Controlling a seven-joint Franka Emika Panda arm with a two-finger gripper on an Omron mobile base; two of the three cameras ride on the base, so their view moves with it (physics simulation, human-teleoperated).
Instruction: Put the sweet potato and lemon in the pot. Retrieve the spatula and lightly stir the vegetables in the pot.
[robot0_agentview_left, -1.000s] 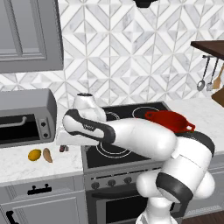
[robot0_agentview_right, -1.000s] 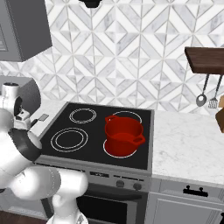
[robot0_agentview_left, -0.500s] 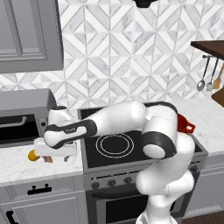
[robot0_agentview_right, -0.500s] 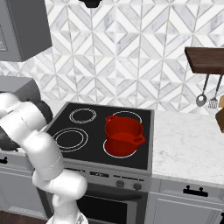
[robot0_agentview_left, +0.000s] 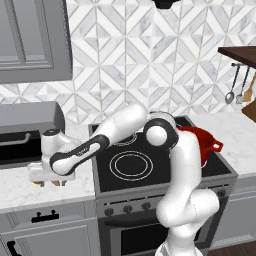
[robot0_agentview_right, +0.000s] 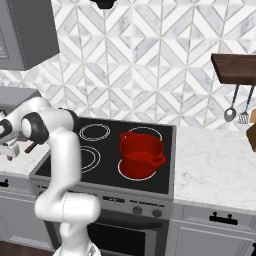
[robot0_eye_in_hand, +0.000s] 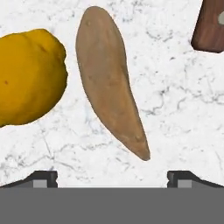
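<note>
The gripper (robot0_eye_in_hand: 111, 177) is held wide apart, empty, directly above the sweet potato (robot0_eye_in_hand: 109, 81), so that the tuber can be straddled for the first pick. The lemon (robot0_eye_in_hand: 28, 76) lies just beside the sweet potato, apart from it, on the marble counter (robot0_eye_in_hand: 175, 122). The pot (robot0_agentview_right: 141, 155) waits well away from the sweet potato, on the stove (robot0_agentview_right: 165, 145).
</note>
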